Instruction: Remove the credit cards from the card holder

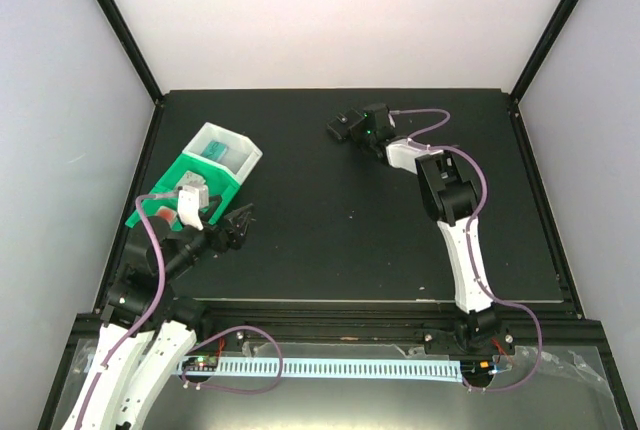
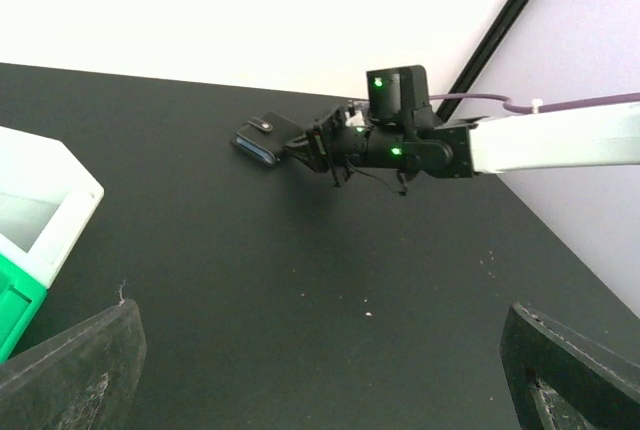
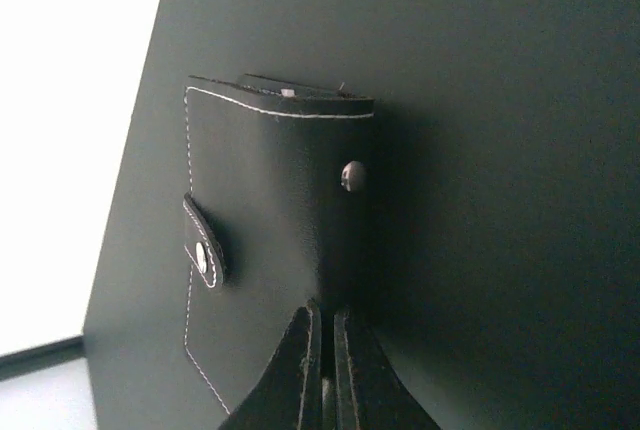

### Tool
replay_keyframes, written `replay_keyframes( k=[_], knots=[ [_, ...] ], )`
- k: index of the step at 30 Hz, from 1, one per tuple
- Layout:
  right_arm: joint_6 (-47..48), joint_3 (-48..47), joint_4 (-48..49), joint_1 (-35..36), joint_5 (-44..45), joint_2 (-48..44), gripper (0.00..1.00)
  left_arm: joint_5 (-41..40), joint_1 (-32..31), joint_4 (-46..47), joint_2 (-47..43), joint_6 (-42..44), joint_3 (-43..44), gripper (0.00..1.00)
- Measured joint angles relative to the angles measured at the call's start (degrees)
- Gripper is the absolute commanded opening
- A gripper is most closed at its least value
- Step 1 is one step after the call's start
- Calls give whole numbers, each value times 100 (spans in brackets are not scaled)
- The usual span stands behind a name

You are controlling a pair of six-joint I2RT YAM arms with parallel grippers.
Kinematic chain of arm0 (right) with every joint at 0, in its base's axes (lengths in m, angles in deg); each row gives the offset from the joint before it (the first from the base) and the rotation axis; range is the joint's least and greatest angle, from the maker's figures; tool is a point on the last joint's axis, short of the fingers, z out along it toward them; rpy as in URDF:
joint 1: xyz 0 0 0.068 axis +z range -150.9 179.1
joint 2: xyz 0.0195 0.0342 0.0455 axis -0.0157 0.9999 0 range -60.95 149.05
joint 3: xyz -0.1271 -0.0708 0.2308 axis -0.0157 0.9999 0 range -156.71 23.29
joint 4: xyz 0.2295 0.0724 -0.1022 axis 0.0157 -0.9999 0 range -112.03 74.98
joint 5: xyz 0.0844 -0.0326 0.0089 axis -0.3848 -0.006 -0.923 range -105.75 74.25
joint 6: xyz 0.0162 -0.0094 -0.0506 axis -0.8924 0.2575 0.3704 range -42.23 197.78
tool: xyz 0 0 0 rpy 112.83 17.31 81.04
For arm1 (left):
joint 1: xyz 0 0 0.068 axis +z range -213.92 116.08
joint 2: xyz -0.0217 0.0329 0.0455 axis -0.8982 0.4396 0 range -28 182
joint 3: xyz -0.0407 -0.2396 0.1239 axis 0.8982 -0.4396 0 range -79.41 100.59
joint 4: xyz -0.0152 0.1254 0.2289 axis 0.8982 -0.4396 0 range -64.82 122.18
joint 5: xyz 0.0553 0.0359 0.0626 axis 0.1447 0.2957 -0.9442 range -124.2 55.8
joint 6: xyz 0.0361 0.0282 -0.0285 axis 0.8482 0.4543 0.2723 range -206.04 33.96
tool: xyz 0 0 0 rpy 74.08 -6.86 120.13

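- Sitting at the far-middle of the table [image 1: 330, 240], the card holder [image 3: 270, 190] is folded shut w/ its black outer face toward the right wrist cam.
- Strap tab [image 3: 205, 255] lies at one edge and the snap stud [image 3: 352, 176] sits bare on the face. Looks unfastened, so prob. ready to be flipped open.
- Credit cards: none seen out on the table. A pale sliver [image 3: 287, 93] between the covers at the far edge may be a card edge, can't confirm.
- Right gripper [image 3: 326, 315] has its fingers pressed together right at the holder's near edge. Can't tell if a thin bit of cover is pinched or the tips only touch it. A grip at the edge makes sense, since it leaves the face and pockets free.
- Left gripper [image 1: 238, 220] is spread wide, holding nothing, and hangs well apart from the holder near the green bin [image 1: 165, 195] and white bin [image 1: 245, 150]. Likely waiting to pull cards once the holder is opened.
- Task barely begun, imo: holder closed, cards inside.
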Motion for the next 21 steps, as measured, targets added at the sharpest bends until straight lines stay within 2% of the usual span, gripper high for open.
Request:
replay_keyframes(
  k=[12, 21],
  knots=[
    [1779, 2806, 81, -177, -538, -2271, 1, -96, 0, -79, 46, 7, 0, 97],
    [3169, 4450, -81, -175, -1353, -4022, 1, 251, 0, -487, 1303, -28, 238, 84]
  ],
)
